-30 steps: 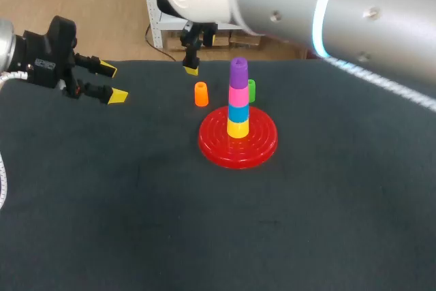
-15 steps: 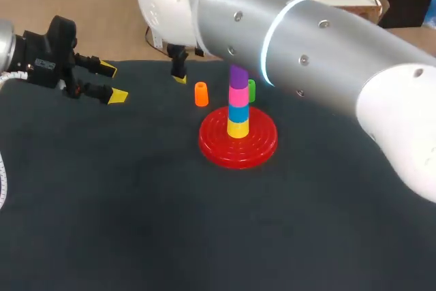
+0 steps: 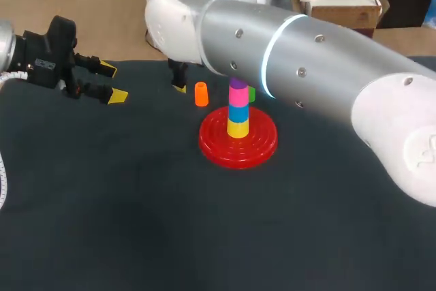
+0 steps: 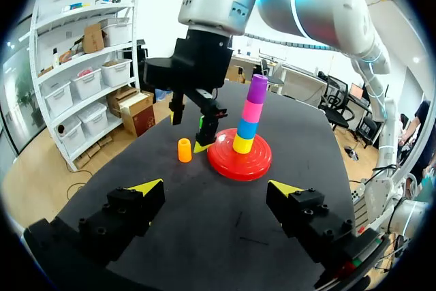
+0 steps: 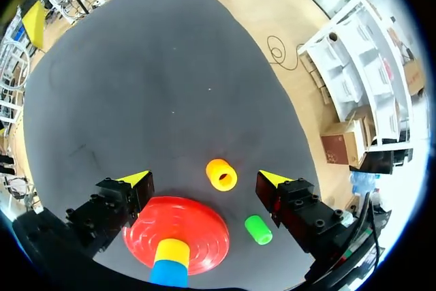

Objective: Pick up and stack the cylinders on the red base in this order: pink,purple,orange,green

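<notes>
Head view: I am finding the pink plastic cylinder (image 4: pixel 253 110) and purple plastic cylinder (image 4: pixel 257 89) stacked on the round red base (image 3: pixel 238 148). The orange plastic cylinder (image 3: pixel 201 94) and green plastic cylinder (image 5: pixel 258 230) are waiting on the dark surface (image 3: pixel 136 202). My right arm (image 3: pixel 306 52) is hovering its jaws open above orange; my left arm (image 3: pixel 41 56) is holding its jaws open, empty.

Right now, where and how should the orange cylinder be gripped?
Grip the orange cylinder across its curved side wall, coming straight down from above. It stands upright, open end up, apart from the red base and green cylinder, so jaws should fit either side.
</notes>
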Tool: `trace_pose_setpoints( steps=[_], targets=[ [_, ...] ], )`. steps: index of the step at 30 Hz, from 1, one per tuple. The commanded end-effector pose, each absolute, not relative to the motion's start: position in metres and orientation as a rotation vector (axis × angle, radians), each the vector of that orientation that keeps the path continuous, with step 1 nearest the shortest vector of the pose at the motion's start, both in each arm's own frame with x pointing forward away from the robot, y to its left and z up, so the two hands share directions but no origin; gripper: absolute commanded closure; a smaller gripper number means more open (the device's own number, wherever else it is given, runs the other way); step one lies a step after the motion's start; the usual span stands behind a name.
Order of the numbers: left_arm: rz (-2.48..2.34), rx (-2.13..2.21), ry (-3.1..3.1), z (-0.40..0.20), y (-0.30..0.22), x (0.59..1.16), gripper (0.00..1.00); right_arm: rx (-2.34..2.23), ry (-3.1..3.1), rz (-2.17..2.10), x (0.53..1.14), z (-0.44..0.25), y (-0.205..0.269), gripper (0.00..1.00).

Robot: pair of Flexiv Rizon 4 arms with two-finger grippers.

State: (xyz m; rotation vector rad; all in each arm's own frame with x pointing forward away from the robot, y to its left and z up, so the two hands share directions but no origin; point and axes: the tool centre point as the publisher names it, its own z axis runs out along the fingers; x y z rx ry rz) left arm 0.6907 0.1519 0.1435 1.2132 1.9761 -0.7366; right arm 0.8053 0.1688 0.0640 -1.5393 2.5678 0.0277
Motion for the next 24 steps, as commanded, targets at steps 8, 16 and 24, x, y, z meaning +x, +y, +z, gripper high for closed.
trace_pose_setpoints(
  steps=[8, 16, 24],
  targets=[
    [-0.737, 1.213, 1.972, 0.1423, 0.1523, 0.6907, 0.00, -1.660, 2.854, -0.151, 0.8237, 0.0718, 0.1714, 0.00],
    [-0.737, 1.213, 1.972, 0.1423, 0.1523, 0.6907, 0.00, -1.660, 2.854, -0.151, 0.8237, 0.0718, 0.1714, 0.00],
    [-0.737, 1.213, 1.972, 0.1423, 0.1523, 0.6907, 0.00, -1.660, 2.854, -0.151, 0.8237, 0.0718, 0.1714, 0.00]
  ],
)
